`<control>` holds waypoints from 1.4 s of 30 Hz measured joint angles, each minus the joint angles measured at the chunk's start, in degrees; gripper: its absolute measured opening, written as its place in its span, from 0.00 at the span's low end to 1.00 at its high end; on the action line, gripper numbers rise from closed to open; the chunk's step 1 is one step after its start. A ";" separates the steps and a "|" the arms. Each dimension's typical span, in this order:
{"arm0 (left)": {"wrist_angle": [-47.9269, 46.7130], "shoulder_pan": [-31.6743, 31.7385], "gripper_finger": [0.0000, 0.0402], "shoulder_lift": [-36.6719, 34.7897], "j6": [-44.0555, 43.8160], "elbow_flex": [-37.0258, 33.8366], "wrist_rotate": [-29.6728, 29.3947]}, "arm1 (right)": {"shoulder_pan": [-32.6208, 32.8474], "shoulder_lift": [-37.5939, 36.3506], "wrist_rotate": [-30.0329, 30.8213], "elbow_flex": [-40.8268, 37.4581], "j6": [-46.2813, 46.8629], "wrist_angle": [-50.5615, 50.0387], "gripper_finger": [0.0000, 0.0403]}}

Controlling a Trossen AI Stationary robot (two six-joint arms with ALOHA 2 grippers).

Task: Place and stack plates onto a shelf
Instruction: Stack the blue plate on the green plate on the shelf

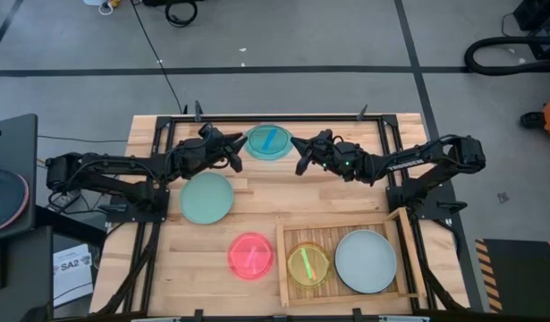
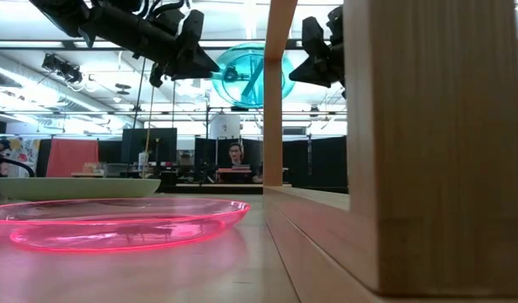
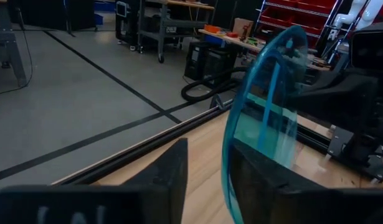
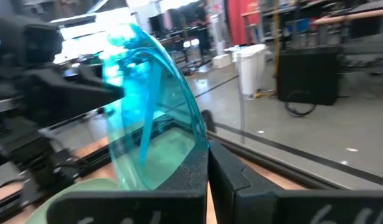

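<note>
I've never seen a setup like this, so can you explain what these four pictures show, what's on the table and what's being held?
It is a robot with two dark arms at a wooden table.

One picture looks straight down, one looks level along the tabletop, and two come from cameras on the wrists.

Both arms meet at the far edge. The right gripper is shut on a cyan plate, held up in the air. The left gripper is open around its opposite rim.

On the table lie a pale mint plate and a pink plate. A slatted wooden shelf holds a yellow-green plate and a whitish plate, side by side.
</note>
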 joint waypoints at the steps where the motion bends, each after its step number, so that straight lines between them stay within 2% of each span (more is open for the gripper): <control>1: 0.00 0.00 0.31 0.00 -0.01 0.00 -0.02 | -0.19 0.00 1.11 0.00 0.00 0.00 0.02; 9: -0.07 0.02 0.37 0.00 -0.35 0.00 -0.24 | -2.75 0.00 6.55 0.00 0.00 0.02 0.02; 17: -0.64 0.02 0.38 0.00 -0.48 0.00 -0.22 | -6.69 -0.33 5.94 0.00 -0.73 0.02 0.02; 26: -3.13 0.02 0.38 0.00 -0.51 0.00 -0.20 | -7.80 -6.13 -1.12 0.00 -0.87 -1.56 0.02; 34: -4.04 0.02 0.38 0.00 -0.52 0.00 -0.17 | -7.64 -18.50 -5.59 0.00 2.75 -17.79 0.02; 37: -4.96 0.02 0.38 0.00 -0.52 0.00 -0.17 | -7.61 -23.56 -10.77 0.00 7.23 -24.84 0.02; 42: -6.21 0.02 0.38 0.00 -0.52 0.00 -0.16 | -7.55 -30.46 -23.51 0.00 18.00 -35.25 0.02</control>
